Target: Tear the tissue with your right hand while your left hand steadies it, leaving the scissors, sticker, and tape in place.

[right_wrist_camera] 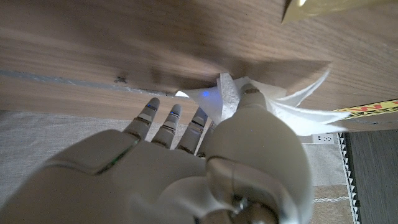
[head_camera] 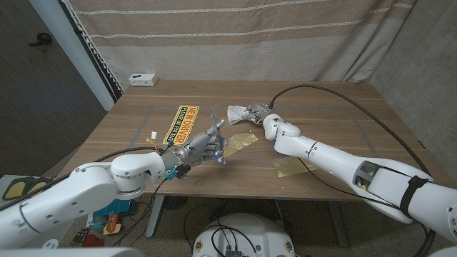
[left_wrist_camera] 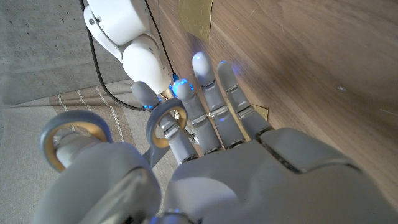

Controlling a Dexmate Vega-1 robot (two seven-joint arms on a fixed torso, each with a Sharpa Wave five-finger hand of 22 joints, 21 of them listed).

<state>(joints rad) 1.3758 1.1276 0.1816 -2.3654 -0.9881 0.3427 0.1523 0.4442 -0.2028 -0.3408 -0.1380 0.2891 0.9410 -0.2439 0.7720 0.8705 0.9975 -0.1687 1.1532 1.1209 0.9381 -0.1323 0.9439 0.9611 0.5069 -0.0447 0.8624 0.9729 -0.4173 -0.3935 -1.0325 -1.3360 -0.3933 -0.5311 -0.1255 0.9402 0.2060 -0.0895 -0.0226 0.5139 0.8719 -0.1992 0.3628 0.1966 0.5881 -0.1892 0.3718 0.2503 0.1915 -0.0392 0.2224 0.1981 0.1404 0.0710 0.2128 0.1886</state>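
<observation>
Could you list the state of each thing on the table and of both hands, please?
tissue: crumpled, pinched by the right hand, uncertain if torn.
right hand: grips the tissue.
left hand: holds the scissors off the table.
scissors: lifted, blades pointing up.
sticker: flat on the table.
white box: at the far edge.
</observation>
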